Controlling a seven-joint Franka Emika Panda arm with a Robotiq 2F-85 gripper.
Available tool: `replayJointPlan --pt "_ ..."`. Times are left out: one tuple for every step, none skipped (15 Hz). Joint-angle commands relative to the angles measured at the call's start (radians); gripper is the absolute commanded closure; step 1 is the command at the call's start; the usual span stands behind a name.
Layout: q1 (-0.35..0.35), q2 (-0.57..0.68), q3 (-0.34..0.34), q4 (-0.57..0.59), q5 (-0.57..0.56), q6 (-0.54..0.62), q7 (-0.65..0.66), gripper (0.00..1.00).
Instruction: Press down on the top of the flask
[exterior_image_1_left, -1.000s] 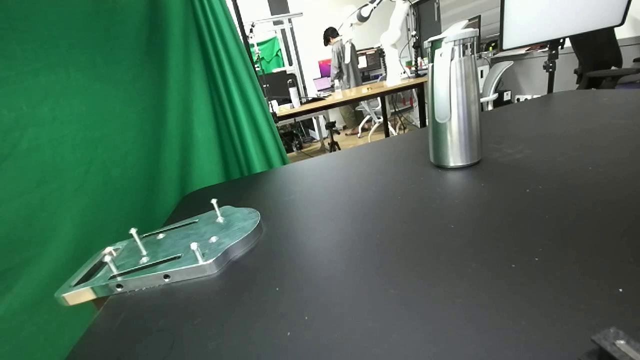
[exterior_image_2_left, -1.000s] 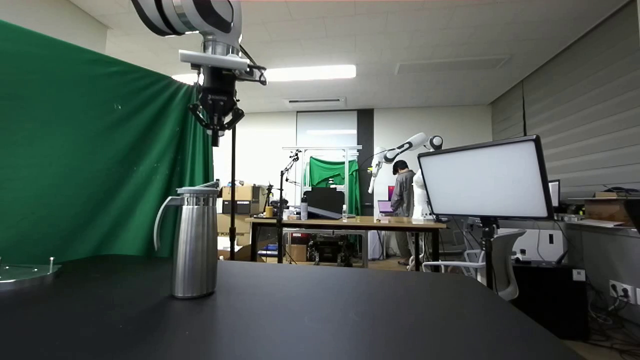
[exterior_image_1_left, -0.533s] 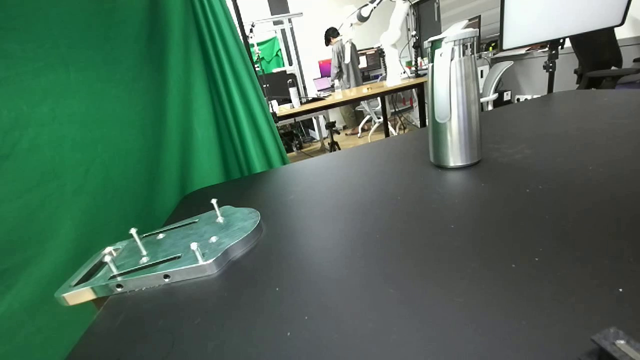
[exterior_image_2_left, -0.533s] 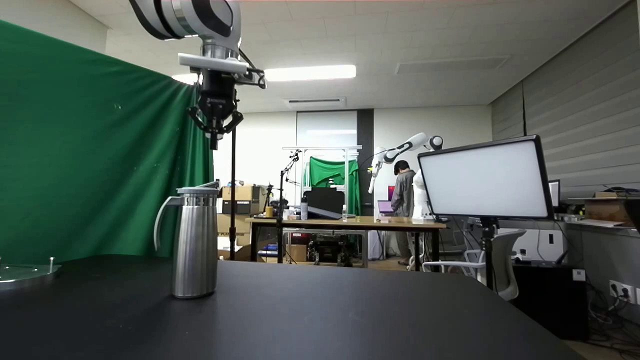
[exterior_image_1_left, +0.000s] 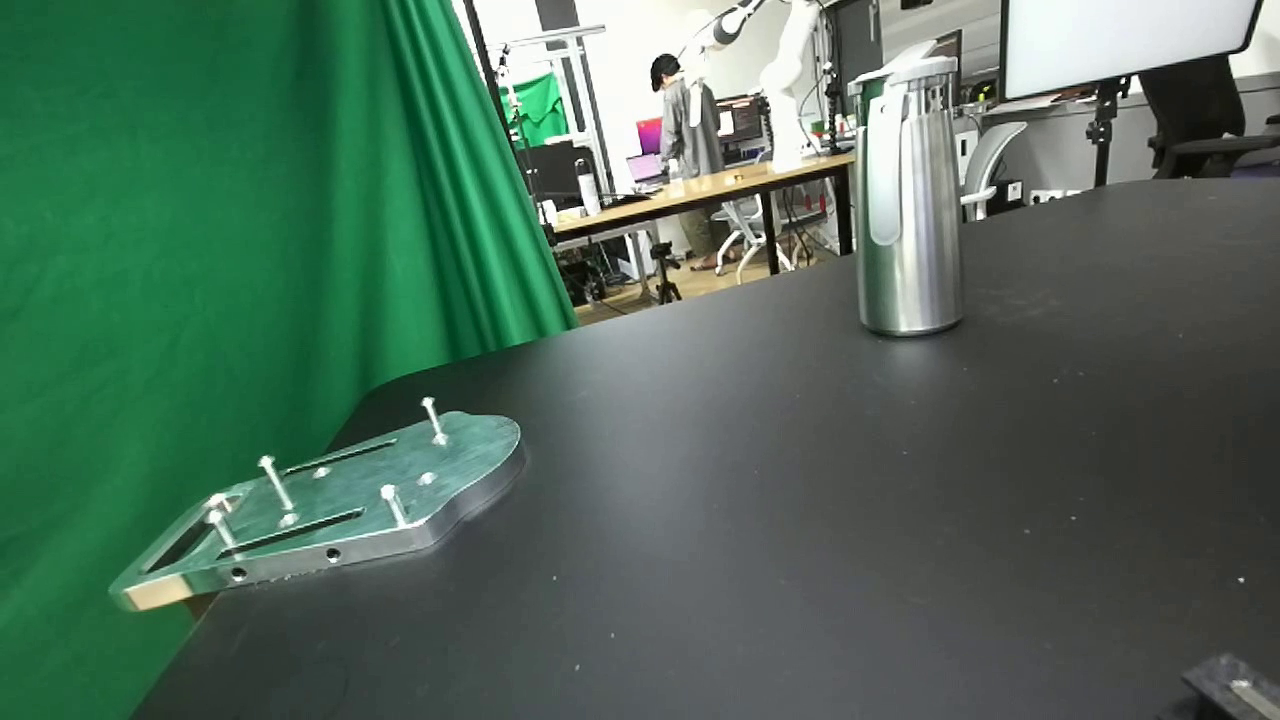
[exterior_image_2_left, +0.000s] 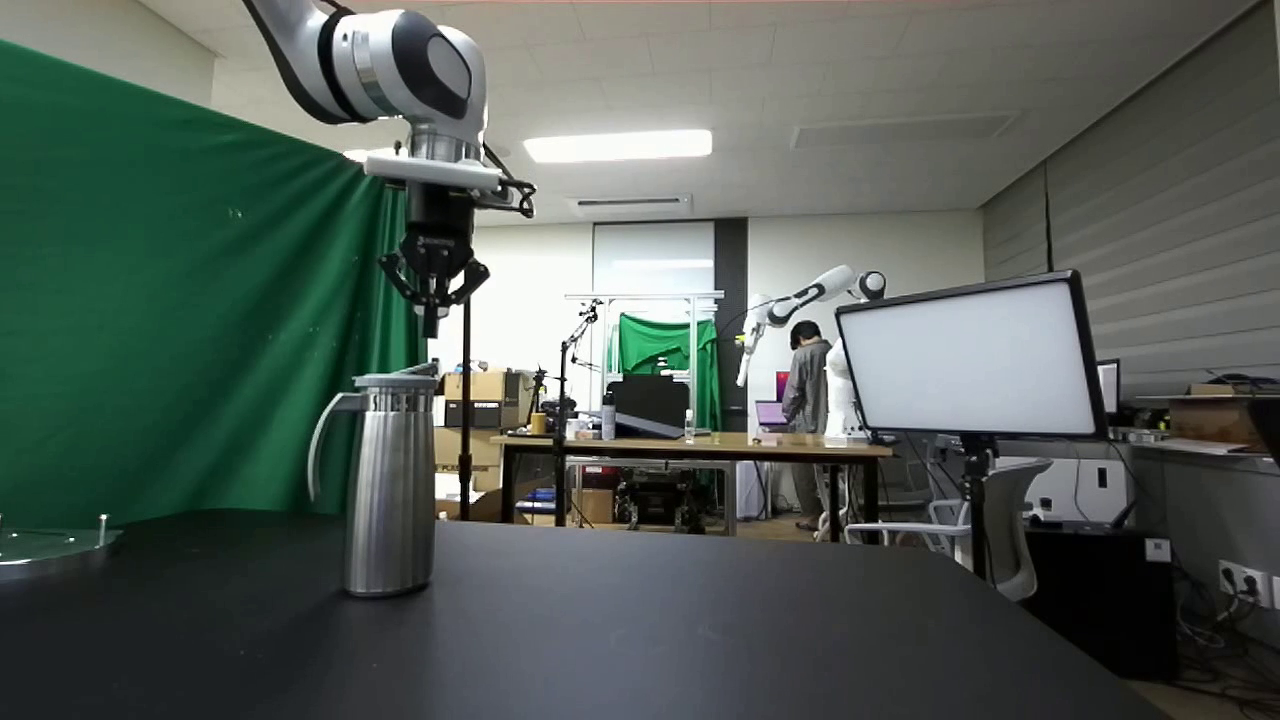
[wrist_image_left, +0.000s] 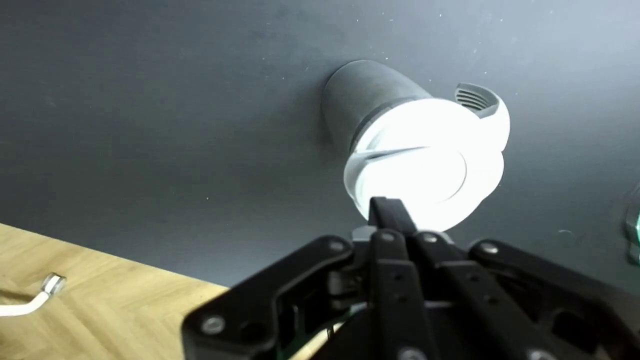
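Hovering just above the flask in an exterior view: the end effector, upper left of the frame, pointing straight down. It's clenched, fingers pressed together. Gap visible between the fingertips and the lid, so those are apart.

Wrist view: end effector sits at the bottom of the frame, fingertips overlapping the lower edge of the lid as that camera sees it. Lid is blown out white, most surface detail lost. Handle sticks out toward the upper right.

Flask stands upright on the black bench, left of centre in an exterior view, handle on its left side. In an exterior view the flask sits upper right, handle facing the camera.

Metal pegged plate lies lower left, well apart from the flask, left end jutting past the bench edge.

Green curtain fills the left side in both exterior views. White-faced panel stands at right, beyond the bench. Farthest back: wooden desk mid-frame, white arm standing on it, person in grey behind it, head bowed.
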Motion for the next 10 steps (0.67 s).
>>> replayJointPlan --pt "-0.015 0.03 0.014 0.024 -0.03 -0.006 0.026 1.0" --pt "-0.016 0.036 0.014 0.023 -0.034 -0.008 0.025 1.0" --pt "-0.017 0.043 0.015 0.023 -0.038 -0.008 0.026 1.0" --pt "-0.018 0.049 0.015 0.023 -0.037 -0.009 0.025 1.0" --pt "-0.02 0.054 0.016 0.024 -0.035 -0.011 0.025 1.0" --pt "-0.02 0.06 0.016 0.023 -0.037 -0.012 0.026 1.0" --pt "-0.02 0.065 0.017 0.023 -0.038 -0.012 0.026 1.0" --pt "-0.021 0.07 0.016 0.023 -0.038 -0.012 0.027 1.0" --pt "-0.023 0.075 0.016 0.023 -0.036 -0.012 0.026 1.0" --pt "-0.024 0.079 0.016 0.021 -0.034 -0.011 0.025 1.0"
